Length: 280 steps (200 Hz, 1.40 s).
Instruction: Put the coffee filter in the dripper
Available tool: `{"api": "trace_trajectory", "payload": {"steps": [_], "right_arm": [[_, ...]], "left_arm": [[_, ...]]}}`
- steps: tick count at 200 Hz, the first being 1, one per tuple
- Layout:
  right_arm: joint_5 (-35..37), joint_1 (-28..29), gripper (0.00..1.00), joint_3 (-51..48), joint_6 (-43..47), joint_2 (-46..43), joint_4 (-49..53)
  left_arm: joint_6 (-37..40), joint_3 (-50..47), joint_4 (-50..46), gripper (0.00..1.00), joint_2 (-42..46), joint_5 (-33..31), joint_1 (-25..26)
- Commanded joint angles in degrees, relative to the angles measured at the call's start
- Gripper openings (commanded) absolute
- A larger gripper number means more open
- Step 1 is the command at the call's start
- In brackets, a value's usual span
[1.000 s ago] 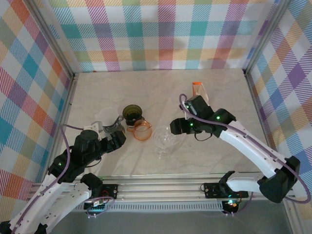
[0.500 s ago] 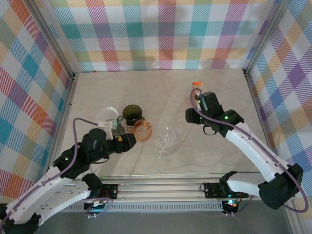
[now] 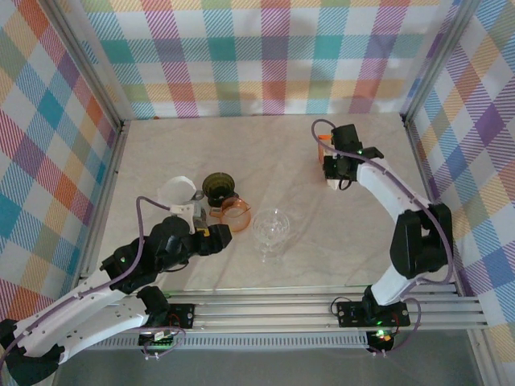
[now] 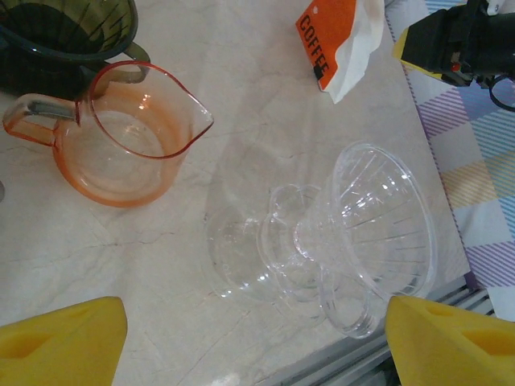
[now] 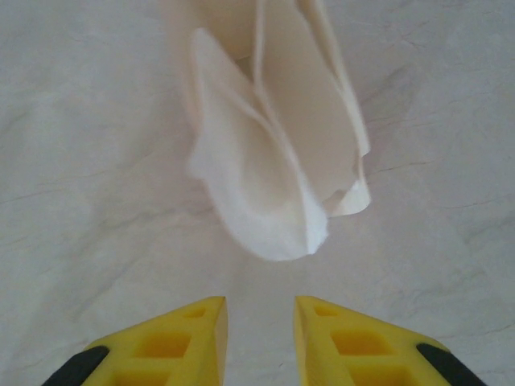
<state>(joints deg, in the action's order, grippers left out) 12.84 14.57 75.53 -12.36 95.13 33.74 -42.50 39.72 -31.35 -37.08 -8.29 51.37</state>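
The marble table (image 3: pixel 354 241) takes up most of what I see, boxed in by checked walls. The left arm (image 3: pixel 96 289) reaches in from 7 o'clock toward the middle. The right arm (image 3: pixel 402 209) folds up from 5 o'clock and bends back to the 2 o'clock corner.

The left gripper (image 3: pixel 211 239) hangs at about 8 o'clock, just beside the glassware. Its yellow fingers (image 4: pixel 64 338) are spread wide with nothing between them. The right gripper (image 5: pixel 260 322) points down at the marble at 2 o'clock, with only a narrow gap between its tips and nothing in it.

At that 2 o'clock spot lies a white packet (image 4: pixel 338 36) with an orange label reading COFFEE. The clear dripper (image 3: pixel 271 227) sits near the centre, a shade toward 6 o'clock. At its 9 o'clock, just beside it, is the orange pitcher (image 3: pixel 235 215). The dark green dripper (image 3: pixel 217 187) touches the pitcher at the pitcher's 11 o'clock. A white cone-shaped piece (image 3: pixel 177 191) lies at the dark dripper's 9 o'clock; I cannot tell what it is.

The coffee filters (image 5: pixel 273 153) are fanned white sheets on the marble. They lie just ahead of the right gripper's tips without touching them, well apart from both drippers.
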Motion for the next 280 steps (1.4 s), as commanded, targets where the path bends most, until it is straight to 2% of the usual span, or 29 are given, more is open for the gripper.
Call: {"api": "trace_trajectory", "payload": {"steps": [1,133,194,241,280], "right_arm": [[0.17,-1.41,0.29,2.72,2.8,2.87,-0.77],[2.72,-2.61,0.3,7.35,5.94,12.42,-2.03],[3.15,-2.61,0.18,7.36,7.08,12.54,-2.4],[2.25,-2.61,0.0,6.5,7.28,10.56,-2.95],[0.62,-2.61,0.0,5.99,6.76,7.05,-2.45]], "left_arm": [[1.25,0.95,0.03,0.84,-1.2,-1.37,0.63],[2.05,1.63,0.09,0.86,-4.32,-2.74,0.66],[2.12,1.6,0.28,0.86,-4.84,-2.9,0.71],[2.03,1.19,0.7,0.87,-4.84,-2.9,0.66],[1.97,1.05,0.94,0.87,-4.57,-2.94,0.66]]}}
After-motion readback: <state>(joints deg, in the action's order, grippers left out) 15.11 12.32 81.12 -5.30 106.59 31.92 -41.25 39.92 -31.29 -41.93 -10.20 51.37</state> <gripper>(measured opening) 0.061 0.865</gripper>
